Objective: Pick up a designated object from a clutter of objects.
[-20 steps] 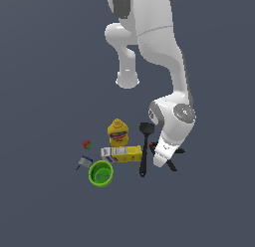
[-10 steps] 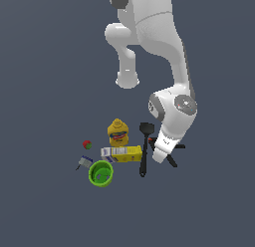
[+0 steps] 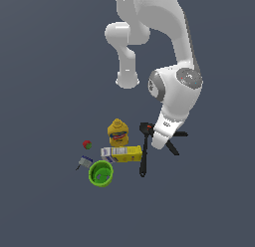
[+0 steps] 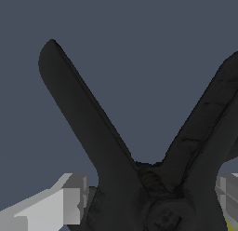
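Since one second ago the arm has moved up, and the black clamp (image 3: 174, 141) has risen with it in the hand; the other objects have not moved.

The clamp is held above the dark floor at the exterior view's right end of the clutter, just beside the black spatula (image 3: 144, 154) and apart from the yellow box (image 3: 122, 153). In the wrist view its two splayed handles (image 4: 88, 118) open like a V, and the pivot is between the two grey fingers (image 4: 69, 197). The fingers stand one on each side of the pivot, so I judge the hand is closed and gripping.

I think the clamp is stiff, rather light and made of hard plastic. The handles are smooth and slanted, so fingers could slide along them. The narrow part near the pivot seems the best place to take hold, because there it is compact and balanced.

The arm hides much of the clamp in the exterior view, but its red tip shows there. The wrist view cuts off the second finger and the right handle's end. How firmly the fingers hold the clamp is hard to tell.
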`<state>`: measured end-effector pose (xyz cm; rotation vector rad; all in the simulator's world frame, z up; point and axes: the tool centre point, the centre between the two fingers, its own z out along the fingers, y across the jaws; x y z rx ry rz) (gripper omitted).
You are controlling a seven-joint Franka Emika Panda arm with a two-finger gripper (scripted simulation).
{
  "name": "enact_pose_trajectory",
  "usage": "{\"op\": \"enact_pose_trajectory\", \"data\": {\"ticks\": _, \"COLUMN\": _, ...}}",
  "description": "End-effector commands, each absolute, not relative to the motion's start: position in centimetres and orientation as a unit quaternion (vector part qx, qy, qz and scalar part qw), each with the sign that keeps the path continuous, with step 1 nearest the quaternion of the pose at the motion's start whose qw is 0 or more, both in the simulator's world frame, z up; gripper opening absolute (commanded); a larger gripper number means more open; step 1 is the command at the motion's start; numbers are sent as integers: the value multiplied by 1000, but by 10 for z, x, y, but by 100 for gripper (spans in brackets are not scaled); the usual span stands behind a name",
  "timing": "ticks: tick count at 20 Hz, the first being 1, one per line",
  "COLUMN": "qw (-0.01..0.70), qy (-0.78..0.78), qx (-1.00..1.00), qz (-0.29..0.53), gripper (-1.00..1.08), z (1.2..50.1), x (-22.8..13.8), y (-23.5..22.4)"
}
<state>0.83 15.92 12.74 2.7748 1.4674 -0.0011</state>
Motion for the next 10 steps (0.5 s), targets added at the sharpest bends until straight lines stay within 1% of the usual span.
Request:
{"op": "enact_pose_trajectory", "data": {"ticks": 1, "qw": 2, "qy": 468, "qx": 884, "qz": 1, "gripper": -100, "z": 152, "x": 2, "y": 156}}
{"op": "enact_pose_trajectory", "data": {"ticks": 10, "qw": 0, "qy": 468, "qx": 884, "qz": 0, "gripper": -100, "z": 244, "x": -21, "y": 142}}
